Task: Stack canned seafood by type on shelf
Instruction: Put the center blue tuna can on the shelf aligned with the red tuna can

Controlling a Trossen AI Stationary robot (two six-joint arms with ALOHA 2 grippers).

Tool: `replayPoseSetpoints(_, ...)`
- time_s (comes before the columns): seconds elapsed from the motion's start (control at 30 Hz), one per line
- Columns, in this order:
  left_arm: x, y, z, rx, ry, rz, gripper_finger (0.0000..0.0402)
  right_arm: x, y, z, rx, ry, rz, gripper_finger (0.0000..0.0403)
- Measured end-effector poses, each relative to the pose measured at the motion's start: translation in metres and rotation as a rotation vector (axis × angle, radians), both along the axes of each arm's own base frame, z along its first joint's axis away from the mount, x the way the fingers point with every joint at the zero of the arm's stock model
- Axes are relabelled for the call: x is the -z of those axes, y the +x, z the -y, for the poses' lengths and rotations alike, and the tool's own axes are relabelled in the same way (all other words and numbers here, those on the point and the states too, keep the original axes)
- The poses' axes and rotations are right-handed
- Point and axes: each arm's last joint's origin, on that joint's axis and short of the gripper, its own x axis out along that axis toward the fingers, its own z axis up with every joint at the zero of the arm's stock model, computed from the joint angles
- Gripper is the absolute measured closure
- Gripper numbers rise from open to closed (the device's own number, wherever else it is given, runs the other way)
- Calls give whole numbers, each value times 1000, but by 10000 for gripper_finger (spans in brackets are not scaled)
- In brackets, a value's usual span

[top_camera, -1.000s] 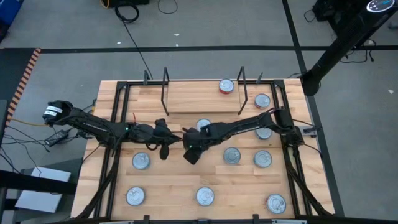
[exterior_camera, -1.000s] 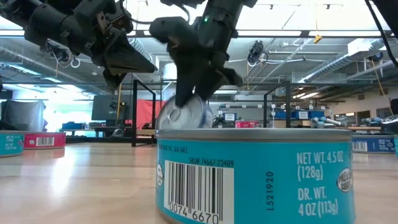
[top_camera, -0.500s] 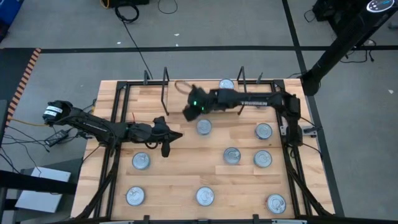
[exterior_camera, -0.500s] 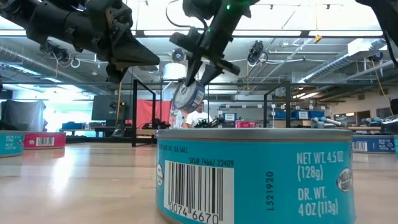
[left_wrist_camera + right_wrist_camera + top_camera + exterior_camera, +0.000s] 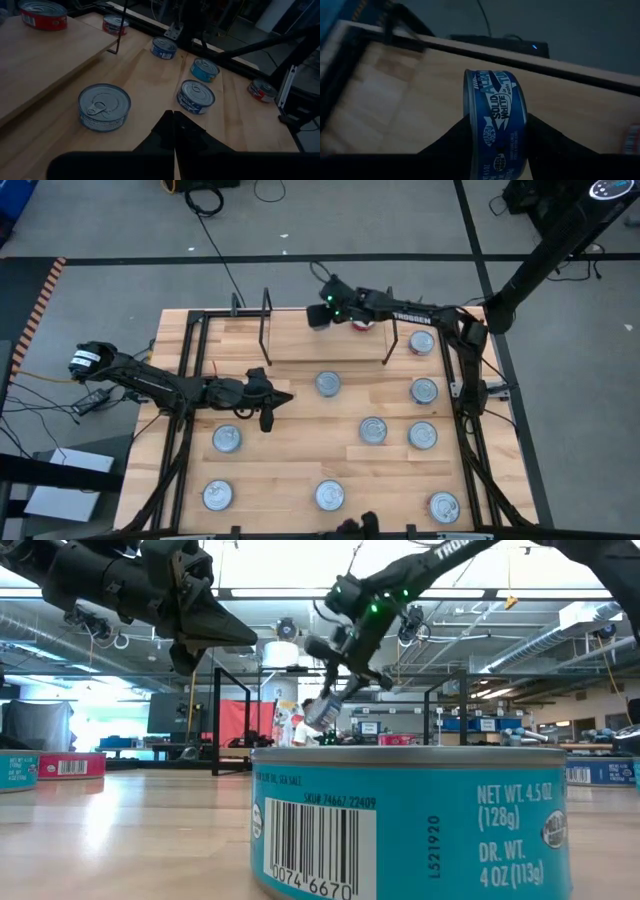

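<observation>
Right gripper (image 5: 496, 131) grips blue tin (image 5: 496, 125) over shelf (image 5: 300, 337)

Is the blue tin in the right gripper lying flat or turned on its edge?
On edge: the blue tin stands on its rim between the right gripper fingers, label facing the wrist camera.

Counted eleven tins (image 5: 328, 384) total. Nine flat on the surface (image 5: 290, 460), one red tin (image 5: 362, 323) up on the shelf (image 5: 310, 340), one blue tin (image 5: 496, 120) pinched on edge in the right fingers (image 5: 447, 142). Just the one shelf, with two black wire uprights (image 5: 265, 315). Two arms (image 5: 170, 385), one per side. Can't sort the nine by colour from above, only lids showing.
</observation>
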Motion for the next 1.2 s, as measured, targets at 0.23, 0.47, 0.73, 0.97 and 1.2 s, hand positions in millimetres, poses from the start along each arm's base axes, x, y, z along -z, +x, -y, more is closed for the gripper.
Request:
replayPoseSetpoints(0.23, 0, 0, -1, -25, 0, 2, 401, 21, -17, 20, 32, 62, -5, 261)
replayPoseSetpoints(0.47, 0, 0, -1, -43, -8, 5, 401, 32, -24, 25, 56, 86, 17, 250)
replayPoseSetpoints(0.73, 0, 0, -1, -57, -10, 6, 401, 35, -26, 24, 49, 69, -4, 242)
replayPoseSetpoints(0.97, 0, 0, -2, -68, -10, 7, 401, 40, -28, 25, 64, 52, -57, 195)
replayPoseSetpoints(1.2, 0, 0, -2, -70, -10, 7, 401, 43, -31, 26, 51, 54, -85, 157)
